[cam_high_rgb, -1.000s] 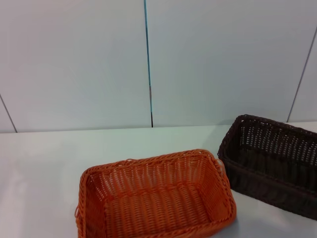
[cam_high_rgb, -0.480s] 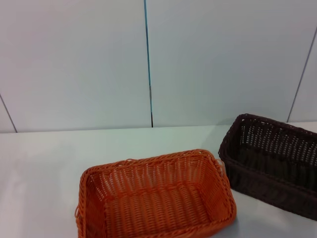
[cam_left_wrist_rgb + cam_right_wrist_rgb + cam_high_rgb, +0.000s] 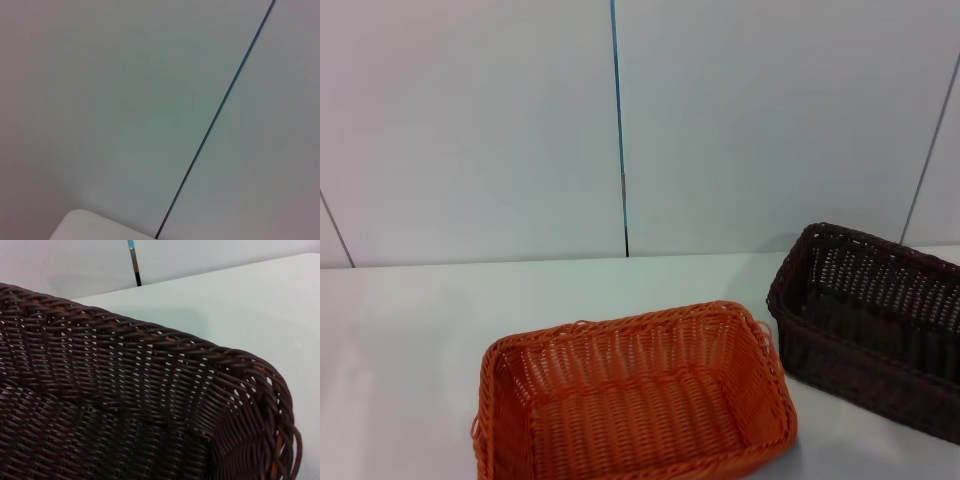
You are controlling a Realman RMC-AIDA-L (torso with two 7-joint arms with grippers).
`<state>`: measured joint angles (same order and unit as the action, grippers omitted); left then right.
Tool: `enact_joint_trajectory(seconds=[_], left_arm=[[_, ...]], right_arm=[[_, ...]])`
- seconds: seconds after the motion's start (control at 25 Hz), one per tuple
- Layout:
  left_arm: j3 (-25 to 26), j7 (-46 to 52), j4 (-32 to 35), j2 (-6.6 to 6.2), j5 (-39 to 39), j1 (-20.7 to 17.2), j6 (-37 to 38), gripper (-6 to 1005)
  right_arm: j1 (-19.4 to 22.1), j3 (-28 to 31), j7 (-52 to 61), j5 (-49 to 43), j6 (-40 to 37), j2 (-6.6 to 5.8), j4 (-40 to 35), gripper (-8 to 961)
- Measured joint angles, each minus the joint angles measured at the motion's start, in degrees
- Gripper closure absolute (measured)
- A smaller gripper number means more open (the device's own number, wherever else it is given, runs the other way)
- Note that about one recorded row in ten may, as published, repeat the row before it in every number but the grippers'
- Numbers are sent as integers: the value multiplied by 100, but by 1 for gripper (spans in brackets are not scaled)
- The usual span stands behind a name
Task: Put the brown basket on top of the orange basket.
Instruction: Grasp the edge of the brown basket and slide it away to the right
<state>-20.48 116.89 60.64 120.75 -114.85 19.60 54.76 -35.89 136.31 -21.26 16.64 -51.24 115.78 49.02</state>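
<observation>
brown basket: one. You see it at the right edge of the head view, partly cut off by the frame; whether its base touches the worktop you can't tell from here.
orange basket: one. Lower centre of the head view, open side up, lower edge cut off by the frame. Sits on the worktop.
relation: brown is just beside orange, to its right in the head view; the two near corners are close, contact can't be told. Brown is not on top of orange.
worktop: one white surface, carries the orange basket.
wall: pale panels behind the worktop, with a dark vertical seam near frame centre.
head view only: gives you both baskets together and their layout. No arm or claw visible in it.
right wrist view only: close-up of the brown basket filling the lower left of frame, braided rim and inner weave visible; worktop and seam in the upper part. Orange basket not in this view.
left wrist view only: just wall, seam running diagonally, and a worktop corner at the bottom. No basket.
left claw: out of every view, state can't be told.
right claw: not visible either; it grips the brown basket.
</observation>
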Motion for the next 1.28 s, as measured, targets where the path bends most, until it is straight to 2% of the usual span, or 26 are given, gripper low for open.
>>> enact_joint_trajectory(seconds=[0.4, 1.04, 1.28], left_arm=[[-1, 8, -11, 0, 0, 17, 0, 108], [0, 0, -114, -34, -5, 26, -25, 109], [-1, 0, -123, -35, -15, 28, -65, 109]], right_arm=[[-7, 38, 40, -26, -233, -61, 117, 770], [18, 132, 235, -18, -764, -221, 856, 792], [2, 192, 261, -15, -922, -230, 1069, 798]])
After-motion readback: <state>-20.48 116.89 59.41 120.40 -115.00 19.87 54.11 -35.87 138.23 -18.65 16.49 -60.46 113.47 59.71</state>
